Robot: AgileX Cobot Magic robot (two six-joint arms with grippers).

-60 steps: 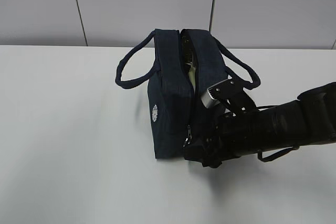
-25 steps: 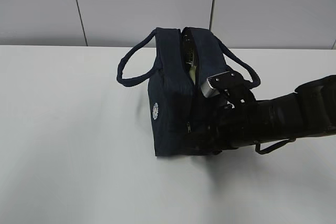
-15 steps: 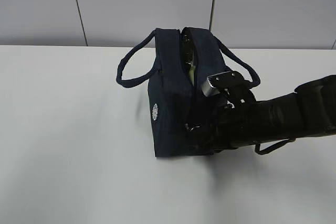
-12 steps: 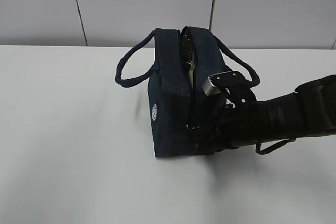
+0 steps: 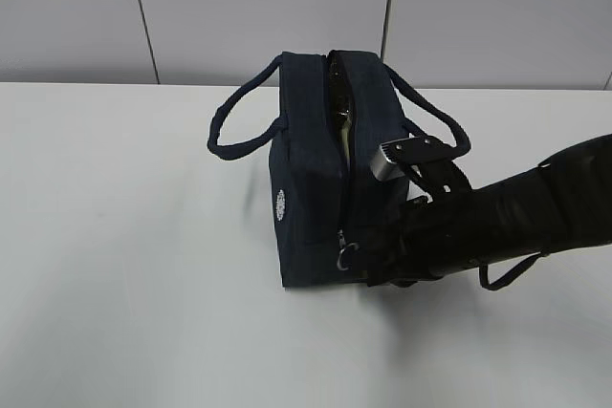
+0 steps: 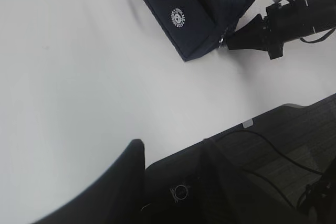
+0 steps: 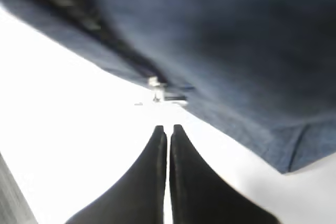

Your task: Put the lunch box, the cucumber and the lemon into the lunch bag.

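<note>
White matte tabletop [image 5: 124, 265] spreading across the foreground, pale grey panelled wall [image 5: 258, 11] rising behind its far edge, thin dark vertical seams [image 5: 142, 16] dividing the panels, soft even light falling from above, faint shadows pooling on the table

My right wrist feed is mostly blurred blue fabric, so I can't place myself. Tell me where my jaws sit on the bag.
Observer: In the left wrist view, the right gripper points at the lunch bag's lower front corner.
Operator: Report the ring pull.
Observer: In the exterior view, the ring pull hangs low on the bag's end face. It is just ahead of your shut jaws and looks free.
Operator: Check the top.
Observer: The bag's top gapes open, and a pale edge shows inside, likely the lunch box.
</note>
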